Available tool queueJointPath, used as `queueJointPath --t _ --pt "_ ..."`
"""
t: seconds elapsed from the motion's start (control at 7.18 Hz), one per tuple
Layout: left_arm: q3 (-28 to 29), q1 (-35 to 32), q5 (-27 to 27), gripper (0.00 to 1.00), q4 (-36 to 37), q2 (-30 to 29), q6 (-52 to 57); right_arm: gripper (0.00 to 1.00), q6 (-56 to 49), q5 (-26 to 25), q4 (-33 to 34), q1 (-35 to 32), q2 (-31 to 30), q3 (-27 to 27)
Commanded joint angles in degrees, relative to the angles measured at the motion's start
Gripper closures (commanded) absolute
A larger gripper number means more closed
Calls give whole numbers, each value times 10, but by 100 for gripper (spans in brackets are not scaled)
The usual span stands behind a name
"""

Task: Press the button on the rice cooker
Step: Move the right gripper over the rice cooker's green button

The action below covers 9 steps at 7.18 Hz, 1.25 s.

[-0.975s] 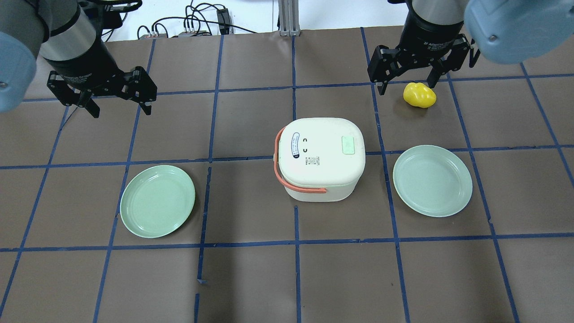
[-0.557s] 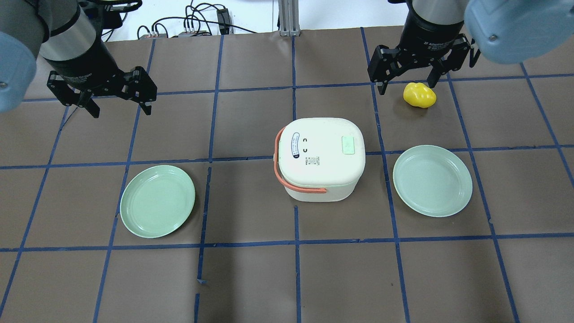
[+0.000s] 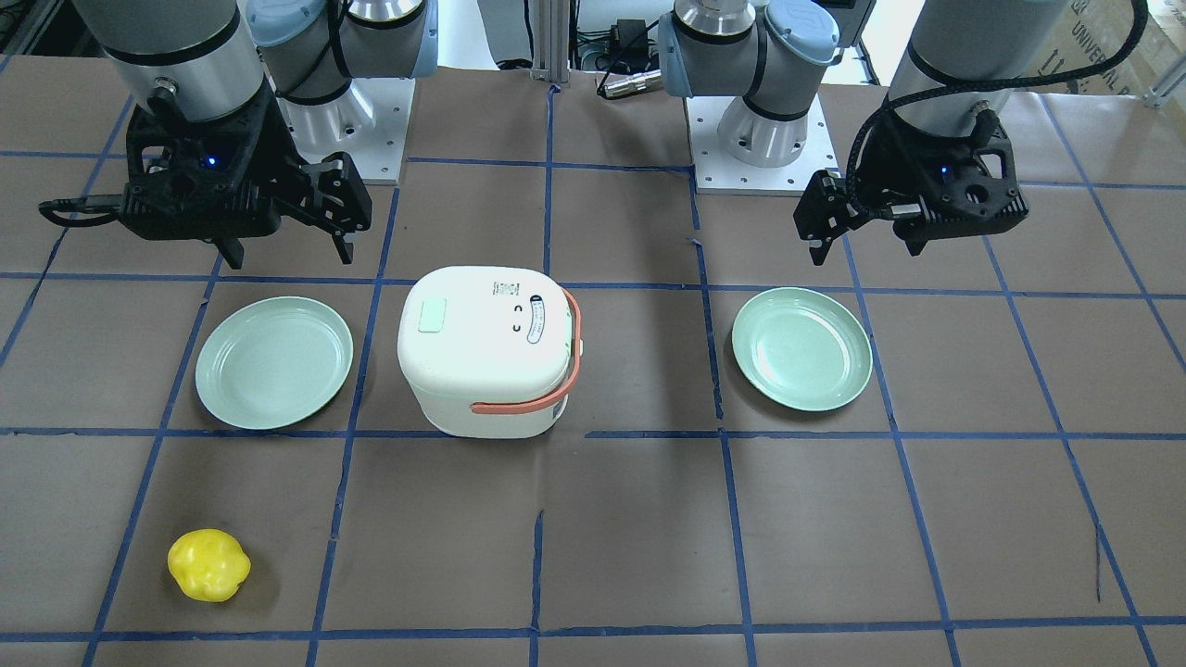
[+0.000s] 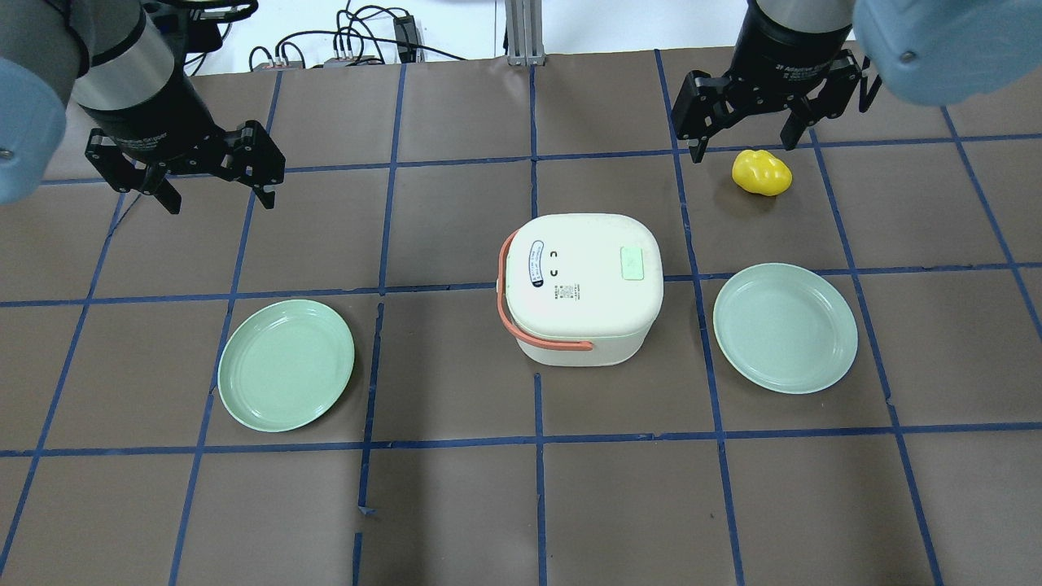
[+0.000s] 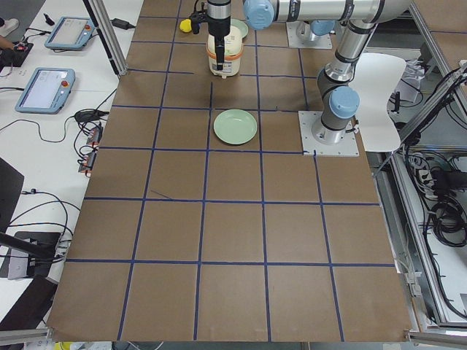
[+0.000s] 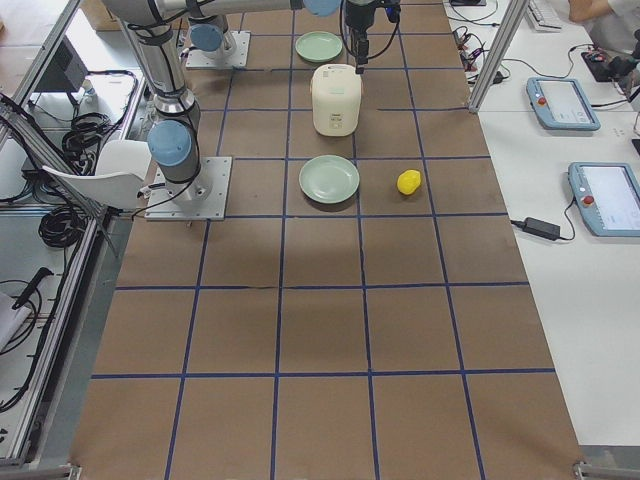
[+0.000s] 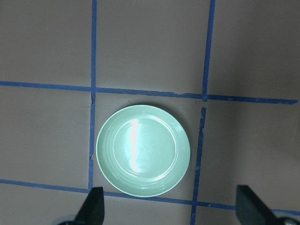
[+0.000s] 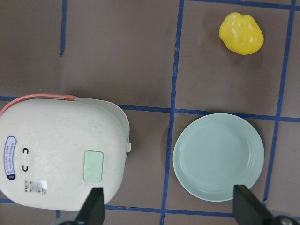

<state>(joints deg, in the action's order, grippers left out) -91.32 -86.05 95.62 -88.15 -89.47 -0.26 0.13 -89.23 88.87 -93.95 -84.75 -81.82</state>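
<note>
The white rice cooker (image 4: pixel 580 285) with an orange handle stands at the table's middle, lid closed. Its pale green button (image 4: pixel 632 263) sits on the lid's right side. The cooker also shows in the front view (image 3: pixel 486 347) and the right wrist view (image 8: pixel 61 150), with the button (image 8: pixel 93 165) below that camera. My right gripper (image 4: pixel 741 146) is open and empty, high above the table beyond the cooker's right side. My left gripper (image 4: pixel 218 199) is open and empty, far to the cooker's left.
A yellow toy pepper (image 4: pixel 761 172) lies just below the right gripper in the overhead view. One green plate (image 4: pixel 785 327) lies right of the cooker, another (image 4: pixel 286 365) left of it. The left plate also shows in the left wrist view (image 7: pixel 143 150).
My right gripper has shifted slightly toward the top of the overhead view, still open. The left arm, cooker, plates and pepper have not moved.
</note>
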Motion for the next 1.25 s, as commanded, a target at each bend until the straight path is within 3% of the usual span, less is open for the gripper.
queueJointPath --t 0.0,0.28,0.56,0.84,1.11 --pt "0 0 0 0 0 0 0 74 96 53 -7 -12 7 -4" --pt "0 0 0 0 0 0 0 87 143 44 -1 -55 47 -6" --pt "0 0 0 0 0 0 0 89 146 38 9 -62 72 -19" --pt "0 0 0 0 0 0 0 89 145 38 54 -62 68 -74" --pt "0 0 0 0 0 0 0 89 156 39 82 -67 66 -90"
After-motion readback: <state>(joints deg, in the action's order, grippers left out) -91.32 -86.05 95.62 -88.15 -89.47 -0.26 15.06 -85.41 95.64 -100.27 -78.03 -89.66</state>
